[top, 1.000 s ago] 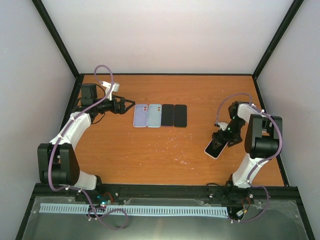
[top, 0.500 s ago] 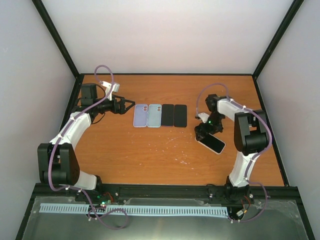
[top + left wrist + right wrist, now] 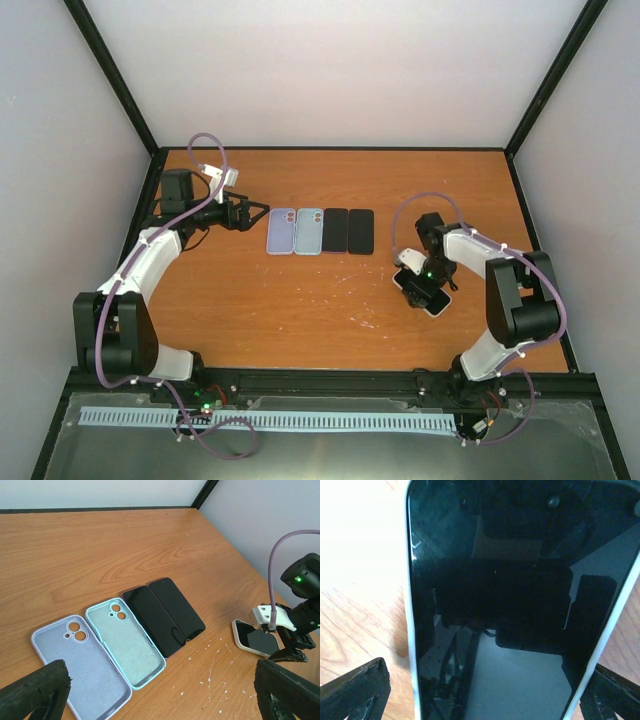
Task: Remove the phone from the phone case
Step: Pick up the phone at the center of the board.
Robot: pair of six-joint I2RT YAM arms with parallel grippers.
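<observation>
So, my right claw (image 3: 485, 695) hangs spread wide over the white-cased phone (image 3: 495, 605) lying on the surface (image 3: 300, 300); left claw (image 3: 160, 690) is spread too.

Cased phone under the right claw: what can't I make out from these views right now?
- Top view: the right claw covers most of the cased phone; contact unclear.
- Right wrist view: the phone's ends are cut off by the frame edges.
- Left wrist view: its right end is hidden behind the claw.
</observation>
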